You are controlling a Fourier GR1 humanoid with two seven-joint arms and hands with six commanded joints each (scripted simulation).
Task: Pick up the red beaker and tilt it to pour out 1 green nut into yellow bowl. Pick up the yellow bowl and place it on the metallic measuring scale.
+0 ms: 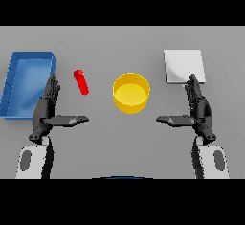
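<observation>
The grey table (122,42) fills the view and carries everything else. Taking the yellow bowl as the clock's centre, the largest item on it is one blue tray (14,83), an open bin with raised walls out at about nine o'clock, at the far left; only its blue floor shows inside it. Next in size is one metallic measuring scale (184,66), a pale square plate lying flat at about two o'clock, well apart from the bowl.

Two hands come next. The left hand (45,111) sits at about eight o'clock, fingers straight and pointing away from the robot, thumb stretched out sideways toward the centre; it holds nothing and its fingertips overlap the tray's right wall. The right hand (200,109) mirrors it at about four o'clock, likewise spread wide and empty, fingertips reaching the scale's near edge.

The one yellow bowl (131,92) stands upright mid-table between the hands, its inside showing plain yellow with no contents to be made out. Smallest is the one red beaker (81,82), a slim red cylinder at about nine o'clock, between bowl and tray, standing upright; whether anything is inside cannot be told.
</observation>
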